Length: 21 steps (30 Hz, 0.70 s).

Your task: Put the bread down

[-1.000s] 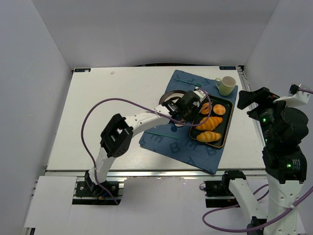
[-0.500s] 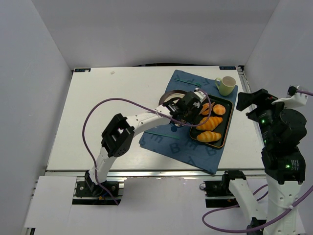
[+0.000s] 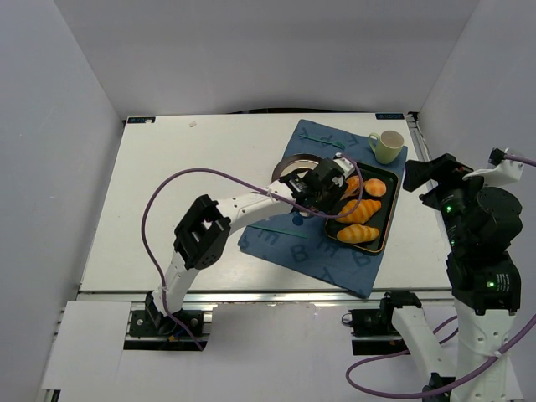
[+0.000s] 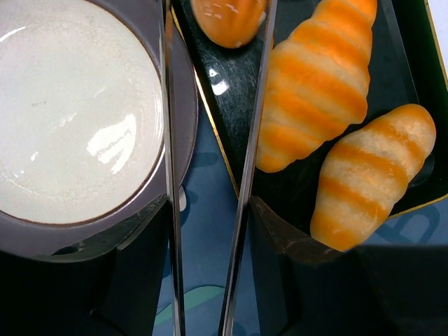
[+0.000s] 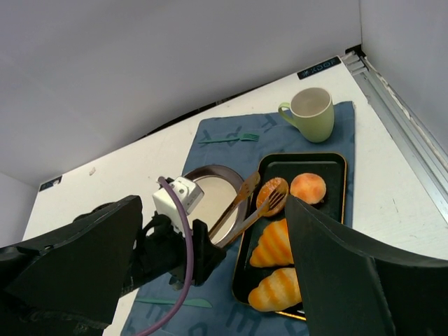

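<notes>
The left gripper (image 4: 206, 231) is partly closed and holds a pair of tongs (image 4: 250, 140) by the handles. The bread (image 4: 227, 17) lies in the black tray (image 5: 304, 157), at its 11 o'clock corner in the top view, between the two tong arms. Whether they pinch it I cannot tell. A round bun (image 5: 308, 187) is at the bread's 3 o'clock and two croissants (image 4: 318, 77) at its 6 o'clock. The right gripper (image 5: 213, 203) is wide open and holds nothing.
</notes>
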### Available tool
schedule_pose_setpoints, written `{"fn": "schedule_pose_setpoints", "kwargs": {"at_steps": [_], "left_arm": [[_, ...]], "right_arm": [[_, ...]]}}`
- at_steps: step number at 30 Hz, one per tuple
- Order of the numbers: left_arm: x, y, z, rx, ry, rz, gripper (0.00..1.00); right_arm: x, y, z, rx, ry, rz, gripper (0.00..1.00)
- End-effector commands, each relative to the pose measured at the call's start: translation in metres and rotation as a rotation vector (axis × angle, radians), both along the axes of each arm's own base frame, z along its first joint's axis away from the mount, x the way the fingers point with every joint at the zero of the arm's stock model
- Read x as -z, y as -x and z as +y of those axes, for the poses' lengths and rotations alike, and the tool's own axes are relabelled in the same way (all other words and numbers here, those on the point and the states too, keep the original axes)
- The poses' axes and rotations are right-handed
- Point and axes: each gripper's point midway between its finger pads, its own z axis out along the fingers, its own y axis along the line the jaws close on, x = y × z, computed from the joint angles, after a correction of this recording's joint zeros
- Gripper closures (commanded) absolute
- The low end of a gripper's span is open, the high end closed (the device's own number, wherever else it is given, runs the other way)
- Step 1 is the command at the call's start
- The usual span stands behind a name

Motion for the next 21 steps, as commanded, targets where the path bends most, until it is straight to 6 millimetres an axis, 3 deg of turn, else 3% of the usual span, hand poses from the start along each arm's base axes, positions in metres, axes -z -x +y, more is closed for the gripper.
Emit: {"fn": "schedule_pose_setpoints", "kwargs": {"at_steps": [1,5,11,15,21], "left_arm": [[-0.041,0.005,-0.003,0.009,0.065,-0.031,0.44],[-0.033,0.009,-0.005,0.018,0.052,-0.015,0.48],[-0.038,0.008,-0.005,0.014,0.049,-0.032,0.7],[-0.054,0.002,-0.006,0.003,0.057,-0.065,0.76],[-0.103,-0.01,-0.014,-0.007,0.103,-0.133,0.75]], "right_arm": [[-0.007,0.002,0.003,-0.012,-0.012,-0.039,0.11],[-0.007,0.003,0.002,-0.009,-0.013,-0.039,0.11],[-0.006,0.002,0.003,-0.015,-0.017,-0.039,0.11],[-0.005,0.003,0.004,-0.018,-0.018,-0.037,0.11],[-0.005,0.003,0.004,-0.021,-0.017,-0.04,0.11]]}}
